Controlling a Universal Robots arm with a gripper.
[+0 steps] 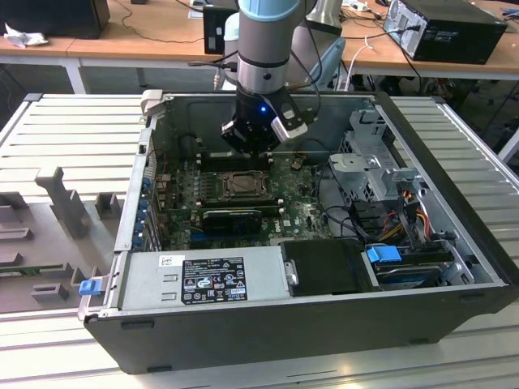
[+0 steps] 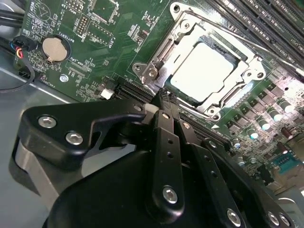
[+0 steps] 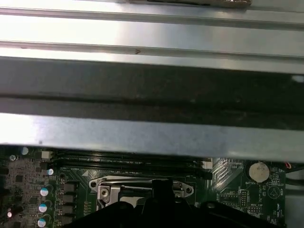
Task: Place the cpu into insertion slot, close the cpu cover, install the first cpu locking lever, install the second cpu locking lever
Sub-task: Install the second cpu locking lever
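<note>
The cpu (image 2: 203,71) is being seen seated in the insertion slot (image 2: 227,99) on the green circuit board (image 2: 95,42), with the cpu cover (image 2: 166,52) lying shut around it — its pale face showing through the window. The gripper (image 2: 164,97) is being held just above the socket's edge, its fingers (image 2: 167,118) pressed together with nothing between them. In the exterior view the arm (image 1: 263,49) is being held over the open computer case (image 1: 422,162).
</note>
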